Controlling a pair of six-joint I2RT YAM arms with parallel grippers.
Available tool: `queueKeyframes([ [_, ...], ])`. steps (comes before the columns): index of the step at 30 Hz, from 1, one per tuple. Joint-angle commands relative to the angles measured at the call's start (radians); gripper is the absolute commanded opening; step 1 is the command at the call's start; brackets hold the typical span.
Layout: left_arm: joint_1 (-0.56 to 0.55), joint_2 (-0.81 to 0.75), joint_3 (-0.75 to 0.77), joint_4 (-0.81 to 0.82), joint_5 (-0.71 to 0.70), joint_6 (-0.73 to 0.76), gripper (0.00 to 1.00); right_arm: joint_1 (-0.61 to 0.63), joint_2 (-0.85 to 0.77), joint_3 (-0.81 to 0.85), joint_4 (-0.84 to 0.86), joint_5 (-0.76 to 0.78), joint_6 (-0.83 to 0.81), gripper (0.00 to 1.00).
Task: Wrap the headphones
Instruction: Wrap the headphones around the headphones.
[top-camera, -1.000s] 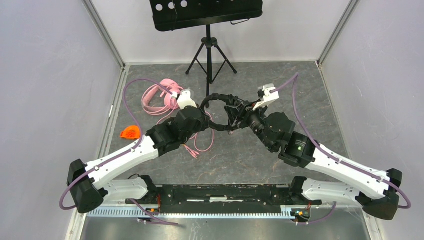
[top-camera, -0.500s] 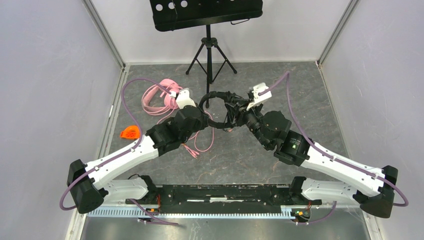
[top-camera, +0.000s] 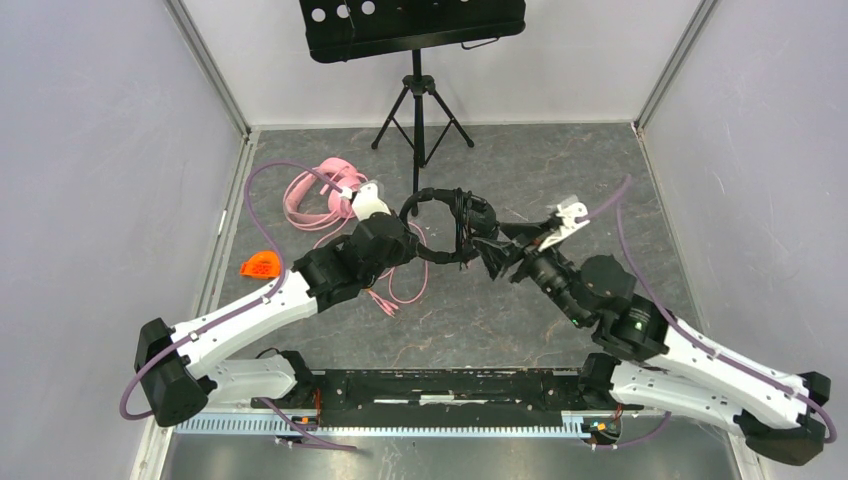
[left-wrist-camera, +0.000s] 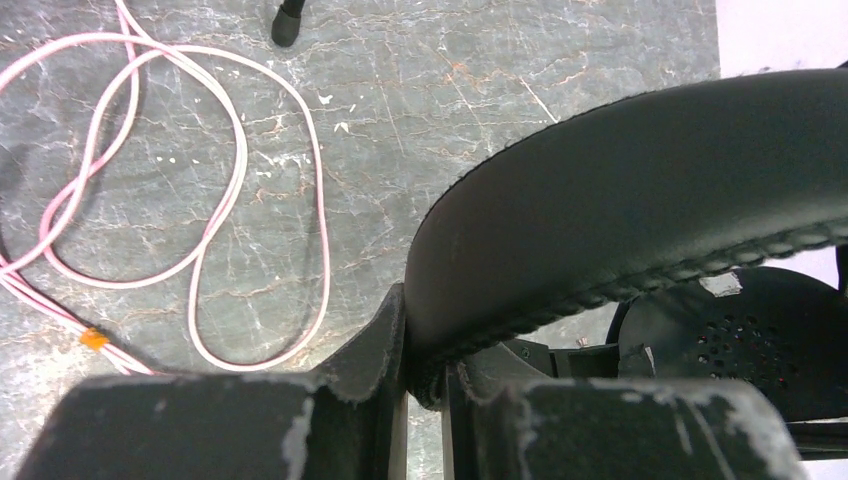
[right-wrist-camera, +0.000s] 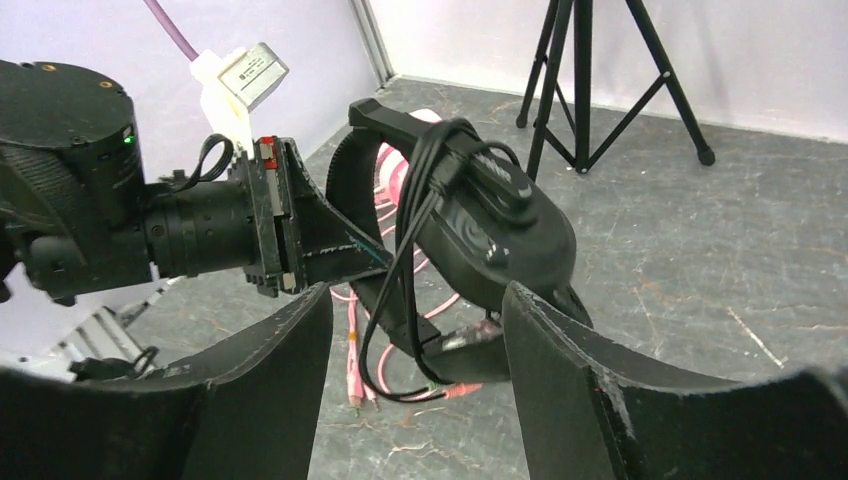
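Observation:
The black headphones (top-camera: 441, 226) hang above the floor, held by the headband (left-wrist-camera: 620, 210). My left gripper (left-wrist-camera: 425, 372) is shut on that headband, seen from above at the band's left side (top-camera: 418, 243). A thin black cable (right-wrist-camera: 420, 200) loops around the headband and ear cup (right-wrist-camera: 495, 235), and its plugs (right-wrist-camera: 470, 390) dangle below. My right gripper (right-wrist-camera: 415, 300) stands open just short of the ear cup with nothing between its fingers; from above it is right of the headphones (top-camera: 497, 258). The pink headphones (top-camera: 310, 195) lie at the back left with their pink cable (left-wrist-camera: 240, 180) loose on the floor.
A black music stand (top-camera: 415, 30) on tripod legs (top-camera: 420, 110) stands at the back centre. An orange object (top-camera: 262, 265) lies by the left wall. Light walls close the floor on the left, back and right.
My right gripper has drawn back to the right and toward the near edge, away from the black headphones, and its jaws have widened. The left arm and the headphones have stayed put.

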Motion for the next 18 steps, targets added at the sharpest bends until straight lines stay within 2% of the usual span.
queueKeyframes([
  [1, 0.006, -0.036, 0.052, 0.096, 0.006, -0.124, 0.02, 0.004, -0.101, -0.066, -0.006, -0.036, 0.117, 0.68],
  [5, 0.005, -0.071, 0.023, 0.151, 0.01, -0.17, 0.02, 0.004, -0.21, -0.218, 0.029, 0.012, 0.325, 0.67],
  [10, 0.007, -0.105, -0.027, 0.259, 0.059, -0.222, 0.02, 0.004, -0.288, -0.428, 0.196, 0.036, 0.664, 0.65],
  [15, 0.006, -0.131, -0.056, 0.319, 0.115, -0.222, 0.02, 0.004, -0.192, -0.355, 0.052, 0.122, 0.86, 0.64],
  [18, 0.007, -0.149, -0.08, 0.356, 0.135, -0.212, 0.02, 0.004, -0.184, -0.377, 0.106, 0.137, 0.938, 0.61],
])
